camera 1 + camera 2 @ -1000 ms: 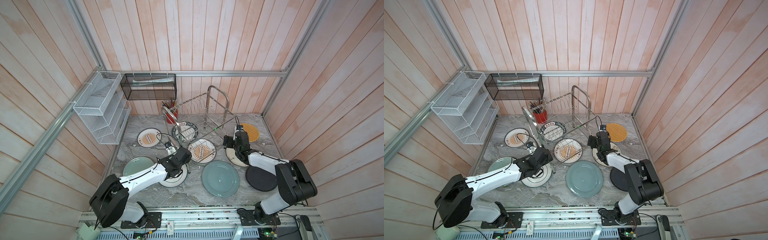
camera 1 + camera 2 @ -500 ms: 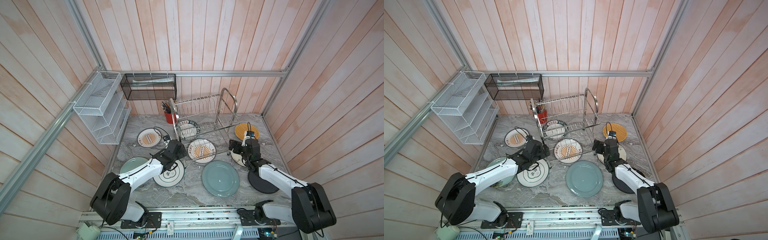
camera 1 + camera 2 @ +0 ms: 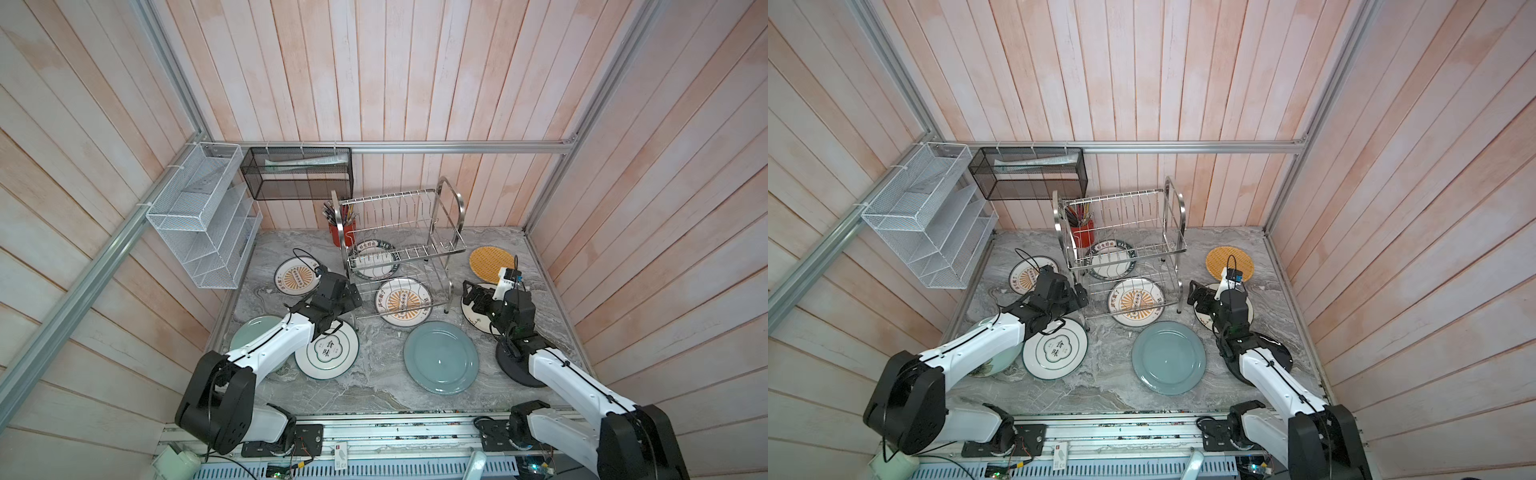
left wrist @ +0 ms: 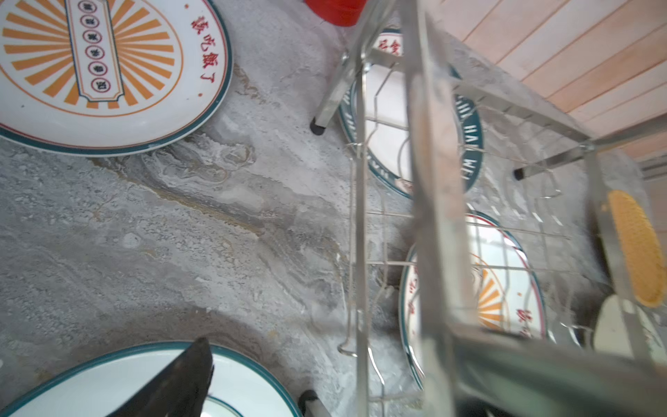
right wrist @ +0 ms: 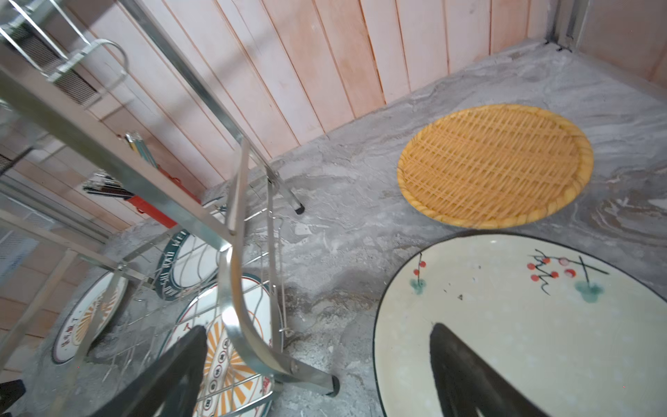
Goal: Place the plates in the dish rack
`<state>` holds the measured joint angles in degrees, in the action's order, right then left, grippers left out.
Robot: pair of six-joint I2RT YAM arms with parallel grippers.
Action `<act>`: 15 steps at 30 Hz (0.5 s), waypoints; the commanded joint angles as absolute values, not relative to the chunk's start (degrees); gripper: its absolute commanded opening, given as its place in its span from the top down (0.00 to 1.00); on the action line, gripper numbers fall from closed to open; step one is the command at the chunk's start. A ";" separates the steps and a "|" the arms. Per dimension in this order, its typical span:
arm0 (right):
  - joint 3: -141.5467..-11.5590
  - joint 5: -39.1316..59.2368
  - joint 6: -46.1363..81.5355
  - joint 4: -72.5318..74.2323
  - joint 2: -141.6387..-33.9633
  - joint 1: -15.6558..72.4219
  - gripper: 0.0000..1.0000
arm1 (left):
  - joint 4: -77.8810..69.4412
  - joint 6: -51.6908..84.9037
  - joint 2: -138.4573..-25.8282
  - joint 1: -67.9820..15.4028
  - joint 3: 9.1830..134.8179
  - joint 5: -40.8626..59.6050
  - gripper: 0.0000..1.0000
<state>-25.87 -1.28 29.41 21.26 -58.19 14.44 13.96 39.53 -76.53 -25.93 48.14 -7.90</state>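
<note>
Grey marble desk (image 3: pixel 374 395), front to back. We count plates (image 3: pixel 332 353) lying flat, blue-grey plate (image 3: pixel 441 357) nearest, none loaded. Left claw (image 3: pixel 355 299) and right claw (image 3: pixel 471 297): both wide, empty, flanking the dish rack (image 3: pixel 399 241), not holding it. Rack upright, slots bare, straddling two plates.

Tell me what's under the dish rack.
Lying flat under the dish rack: a dark-rimmed plate behind, a sunburst plate in front. Wires cross both; contact with the rack cannot be told.

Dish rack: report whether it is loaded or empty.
Empty. No plate stands in the dish rack on either tier; the plates lie flat on the table.
</note>
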 commanded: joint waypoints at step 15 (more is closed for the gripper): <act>-21.42 9.79 29.09 23.60 -43.22 18.40 0.02 | 32.38 42.15 -36.84 -19.75 41.71 -1.57 0.00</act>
<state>-22.76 5.54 28.95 21.43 -43.62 17.23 28.67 39.46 -35.22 -21.96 42.89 -1.89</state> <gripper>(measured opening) 0.981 0.999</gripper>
